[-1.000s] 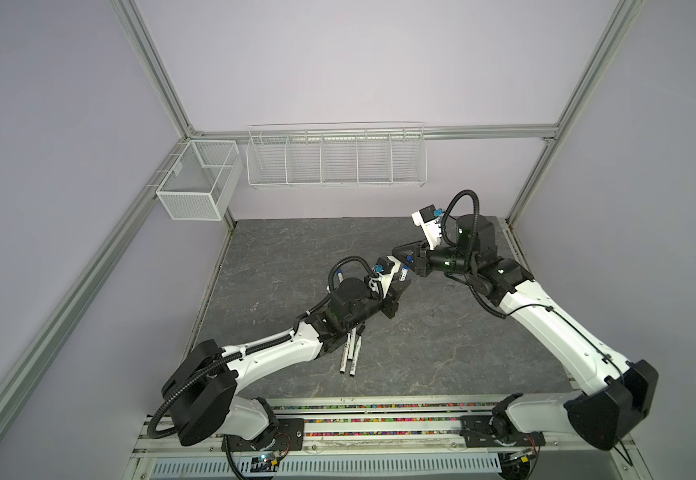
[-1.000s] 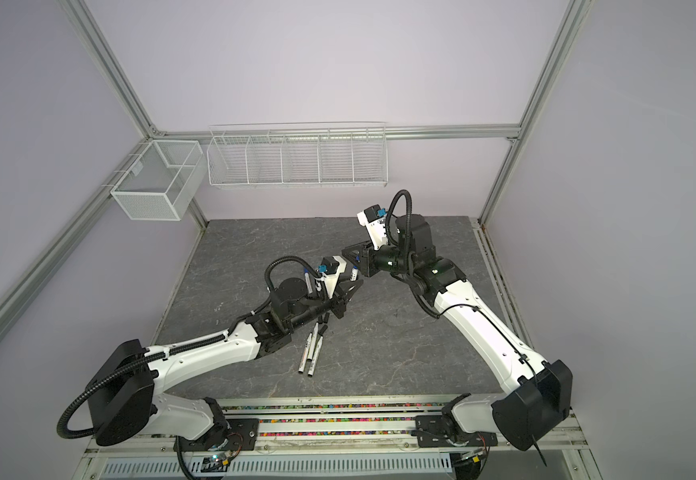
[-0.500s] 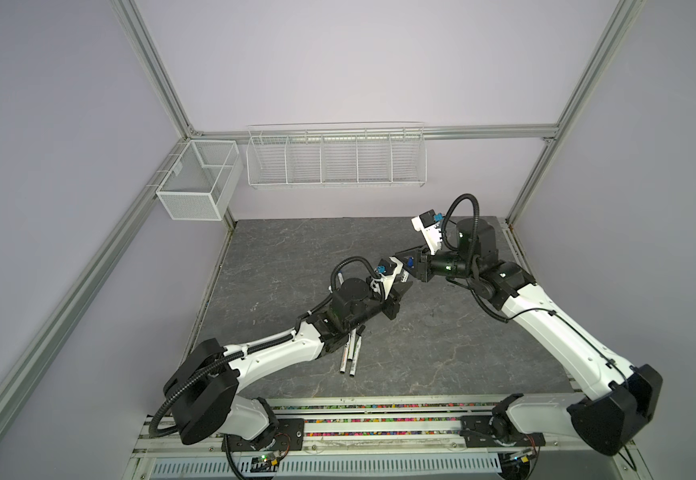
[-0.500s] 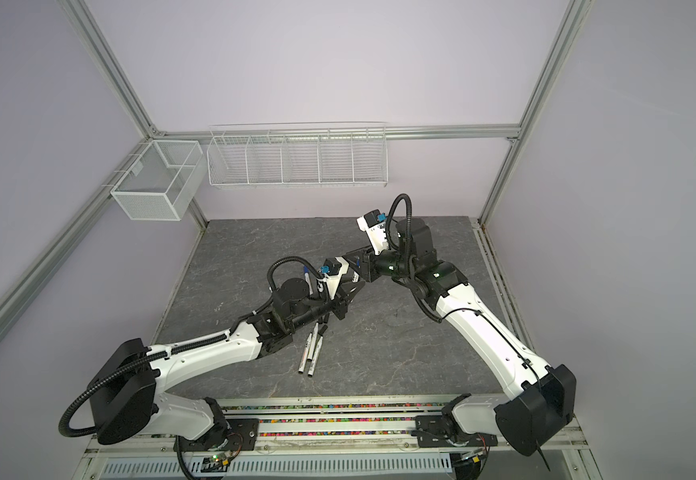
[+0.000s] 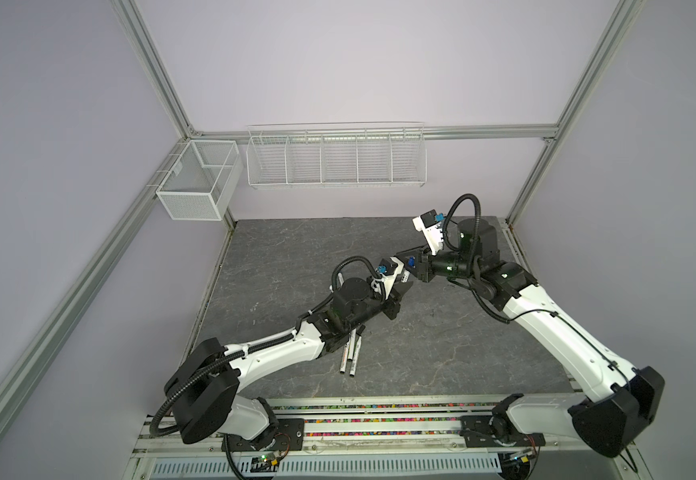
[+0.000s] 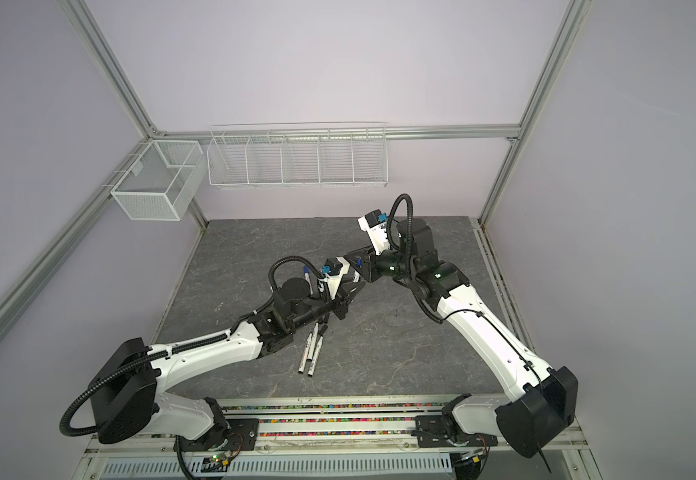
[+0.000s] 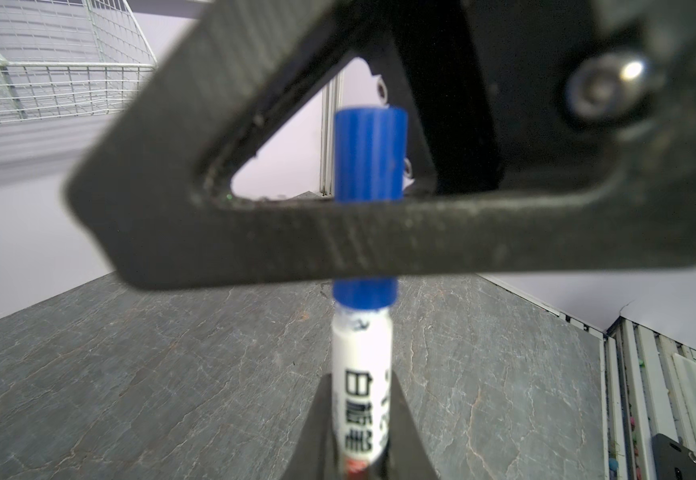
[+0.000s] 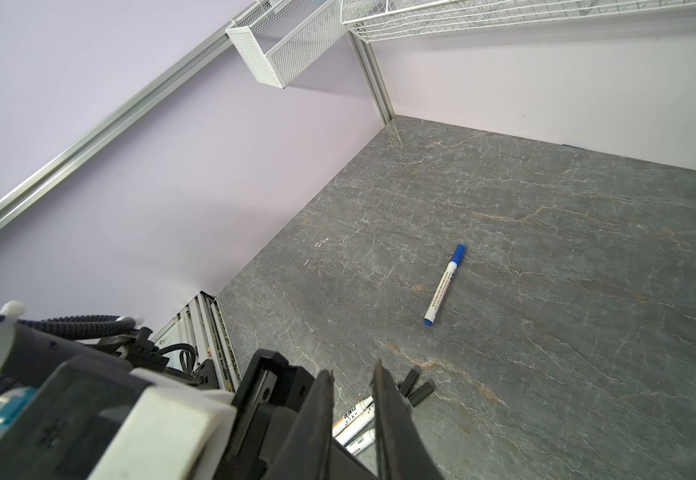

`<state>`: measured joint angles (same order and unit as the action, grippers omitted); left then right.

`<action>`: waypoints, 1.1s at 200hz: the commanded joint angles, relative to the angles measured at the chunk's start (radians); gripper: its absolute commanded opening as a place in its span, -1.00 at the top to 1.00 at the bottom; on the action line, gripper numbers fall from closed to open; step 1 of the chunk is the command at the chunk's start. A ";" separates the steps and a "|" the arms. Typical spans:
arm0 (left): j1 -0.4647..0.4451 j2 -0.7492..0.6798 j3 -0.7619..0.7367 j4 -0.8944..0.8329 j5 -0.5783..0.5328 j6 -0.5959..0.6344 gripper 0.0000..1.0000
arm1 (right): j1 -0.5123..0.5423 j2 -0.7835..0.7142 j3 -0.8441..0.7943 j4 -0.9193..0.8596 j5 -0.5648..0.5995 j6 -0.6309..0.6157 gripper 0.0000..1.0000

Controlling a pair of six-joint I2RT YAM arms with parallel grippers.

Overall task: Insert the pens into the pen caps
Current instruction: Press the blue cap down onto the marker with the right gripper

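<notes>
clock: read from above, with 12 o'clock toward the back wall
hands: two, meeting near the middle of the desk (image 5: 441,353)
left hand (image 7: 361,390): clamped on the held pen (image 7: 360,345), with one finger on each side of the white printed barrel
held pen, tip end: sits in a blue cap (image 7: 369,158) whose rim meets the barrel; the cap is in line with the barrel, at about 1 o'clock of the left hand
right hand (image 8: 352,374): just beyond the left hand at about 1 o'clock; its fingers stand a narrow gap apart in its own wrist view; one finger (image 7: 338,245) lies across the blue cap; I cannot tell whether the pair pinch the cap
pens, counted: five (one held, one alone, three bunched)
bunch of three pens (image 5: 348,358): side by side on the desk at about 7 o'clock of the left hand, partly under the left arm
black caps (image 8: 421,391): at the bunch's far end; two are plain, and I cannot tell whether there is a third
lone pen (image 8: 445,286): flat on the desk, capped in blue, at about 9 o'clock of the left hand and apart from both hands
blue caps, counted: two, one on the held pen and one on the lone pen
wire baskets, counted: two on the walls, a mesh box (image 5: 196,187) at about 10 o'clock and a long rack (image 5: 335,158) at about 12 o'clock
</notes>
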<state>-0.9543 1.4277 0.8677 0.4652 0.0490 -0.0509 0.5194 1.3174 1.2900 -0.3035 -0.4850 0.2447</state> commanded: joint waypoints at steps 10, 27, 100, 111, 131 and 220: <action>0.000 0.008 0.022 0.018 -0.037 0.010 1.00 | 0.012 -0.020 0.005 -0.026 -0.030 -0.025 0.70; -0.001 0.009 0.029 0.024 -0.052 0.011 1.00 | 0.012 -0.025 -0.006 -0.031 -0.034 -0.026 0.74; 0.006 0.046 0.111 0.006 -0.150 0.032 1.00 | 0.029 -0.030 -0.031 -0.052 -0.024 -0.010 0.77; 0.006 0.052 0.120 0.007 -0.188 0.042 1.00 | 0.031 -0.027 -0.024 -0.066 -0.008 -0.003 0.78; 0.005 0.056 0.124 0.030 -0.239 0.066 1.00 | 0.039 -0.018 -0.017 -0.098 0.029 0.000 0.79; 0.005 -0.015 0.049 0.173 -0.169 0.084 1.00 | 0.007 0.046 0.013 -0.171 0.118 0.024 0.81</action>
<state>-0.9756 1.4719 0.9127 0.4698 -0.0959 0.0471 0.5354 1.3357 1.3109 -0.3378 -0.3374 0.2390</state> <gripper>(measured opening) 0.130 0.153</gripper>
